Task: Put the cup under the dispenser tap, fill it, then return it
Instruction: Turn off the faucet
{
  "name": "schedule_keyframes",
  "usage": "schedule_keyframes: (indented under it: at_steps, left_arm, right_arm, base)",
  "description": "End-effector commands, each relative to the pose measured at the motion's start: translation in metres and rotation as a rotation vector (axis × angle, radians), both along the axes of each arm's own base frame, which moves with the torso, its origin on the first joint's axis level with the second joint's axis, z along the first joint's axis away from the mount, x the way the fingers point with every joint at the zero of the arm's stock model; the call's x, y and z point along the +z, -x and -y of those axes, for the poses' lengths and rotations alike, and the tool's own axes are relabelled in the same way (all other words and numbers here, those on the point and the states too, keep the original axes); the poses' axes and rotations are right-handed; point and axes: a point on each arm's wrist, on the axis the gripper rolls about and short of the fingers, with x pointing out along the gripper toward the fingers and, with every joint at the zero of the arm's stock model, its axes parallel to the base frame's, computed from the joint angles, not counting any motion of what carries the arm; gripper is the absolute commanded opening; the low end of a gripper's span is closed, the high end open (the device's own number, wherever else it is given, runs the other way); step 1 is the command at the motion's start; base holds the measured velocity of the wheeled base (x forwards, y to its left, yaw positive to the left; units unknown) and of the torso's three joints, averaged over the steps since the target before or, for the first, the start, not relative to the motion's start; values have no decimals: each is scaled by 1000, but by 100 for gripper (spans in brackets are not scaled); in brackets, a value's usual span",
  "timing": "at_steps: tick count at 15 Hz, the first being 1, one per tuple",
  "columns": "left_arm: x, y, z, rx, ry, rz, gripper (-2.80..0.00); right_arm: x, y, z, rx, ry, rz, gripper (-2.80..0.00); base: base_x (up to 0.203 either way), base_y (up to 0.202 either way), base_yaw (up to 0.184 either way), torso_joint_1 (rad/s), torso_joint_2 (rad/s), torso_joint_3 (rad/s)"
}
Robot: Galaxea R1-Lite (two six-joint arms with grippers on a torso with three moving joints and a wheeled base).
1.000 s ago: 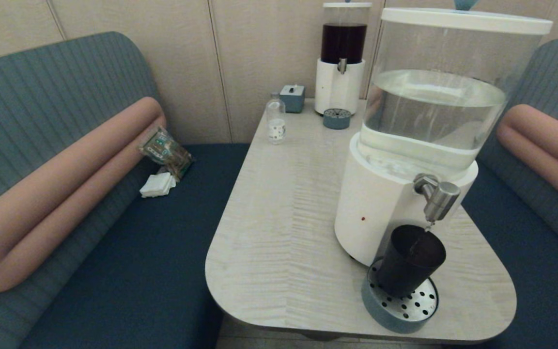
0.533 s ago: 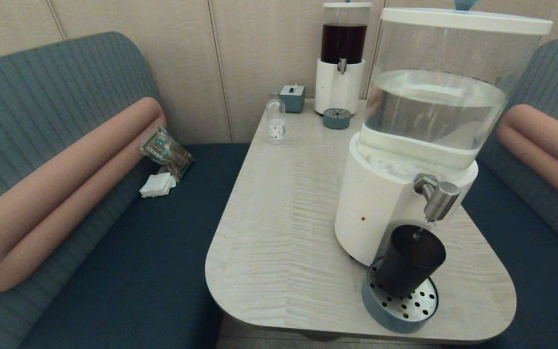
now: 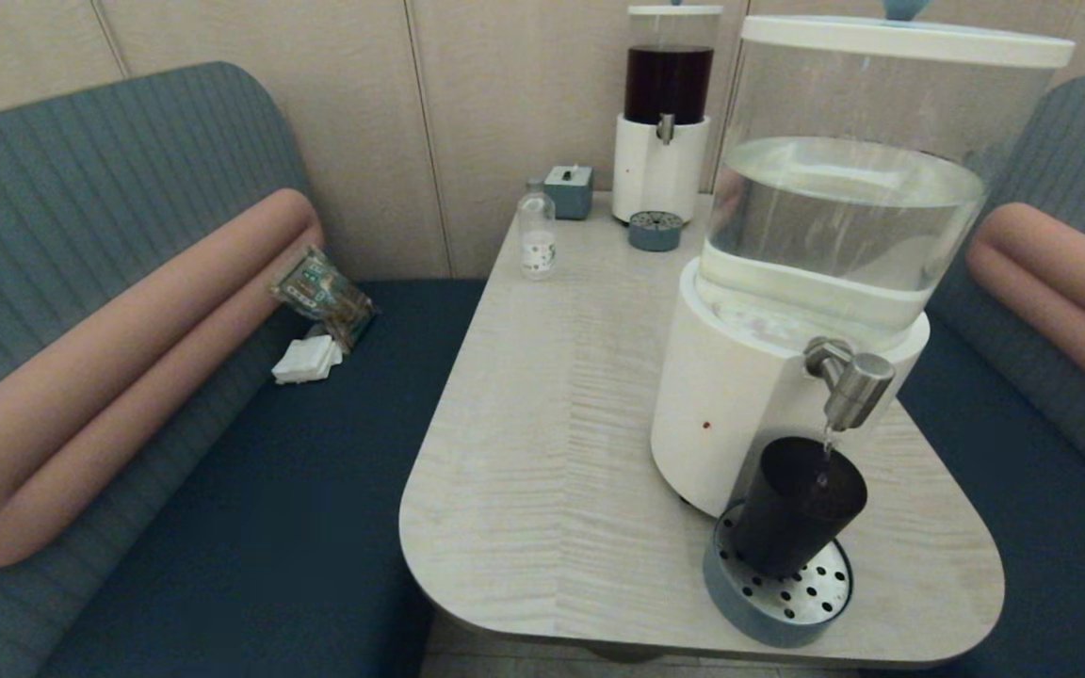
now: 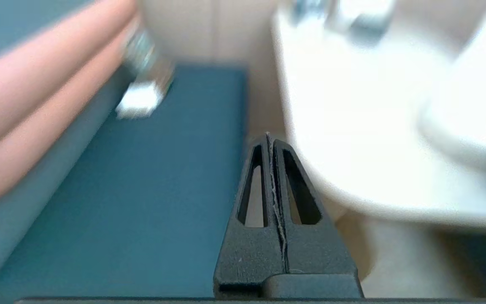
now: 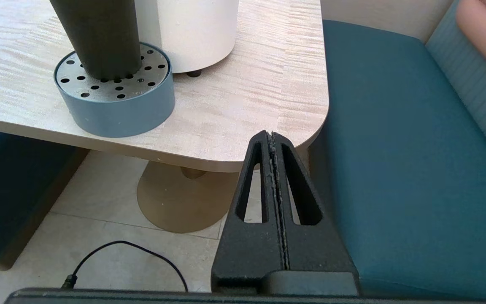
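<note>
The dark cup (image 3: pixel 795 508) stands upright on the round perforated drip tray (image 3: pixel 773 603), directly below the brushed-steel dispenser tap (image 3: pixel 851 379) of the large white-based dispenser (image 3: pixel 740 395). A thin stream of water runs from the tap into the cup. In the right wrist view the cup (image 5: pixel 99 36) rises from the drip tray (image 5: pixel 120 109). My right gripper (image 5: pixel 271 136) is shut and empty, low beside the table's near right corner. My left gripper (image 4: pixel 270 137) is shut and empty too, low by the table's near left edge. Neither gripper shows in the head view.
At the table's far end stand a small clear bottle (image 3: pixel 536 235), a blue-grey box (image 3: pixel 568 191), a dark-liquid dispenser (image 3: pixel 663 113) and its small drip tray (image 3: pixel 655 230). A snack packet (image 3: pixel 321 294) and napkins (image 3: pixel 307 359) lie on the left bench. A cable (image 5: pixel 129 253) crosses the floor.
My left arm has risen a little and is still moving; my right arm stays where it was. Water keeps falling from the tap into the cup, which has not moved.
</note>
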Motion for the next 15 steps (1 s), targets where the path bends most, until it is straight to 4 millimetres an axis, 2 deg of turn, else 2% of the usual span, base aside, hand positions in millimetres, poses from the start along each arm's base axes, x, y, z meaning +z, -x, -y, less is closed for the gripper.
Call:
schedule_keyframes:
  at_steps: [1, 4, 7, 10, 13, 15]
  left_arm:
    - [47, -6, 0, -32, 29, -1, -280]
    - [103, -36, 3, -164, 126, -73, -280]
    - [139, -80, 9, -354, 161, -186, -280]
    - [175, -121, 17, -560, 135, -220, -280]
    - [204, -178, 26, -639, -26, -241, -280]
    - [208, -205, 43, -740, -217, -284, -280]
  right_arm:
    - [0, 0, 0, 1, 1, 0, -280]
    - [0, 0, 0, 1, 1, 1, -280]
    - [0, 0, 0, 0, 1, 1, -280]
    - [0, 0, 0, 0, 1, 1, -280]
    - [0, 0, 0, 0, 1, 0, -280]
    - [0, 0, 0, 0, 1, 0, -280]
  base:
    - [0, 0, 0, 0, 0, 0]
    - [0, 0, 0, 0, 0, 0]
    - [0, 0, 0, 0, 0, 0]
    - [0, 0, 0, 0, 0, 0]
    - [0, 0, 0, 0, 0, 0]
    - [0, 0, 0, 0, 0, 0]
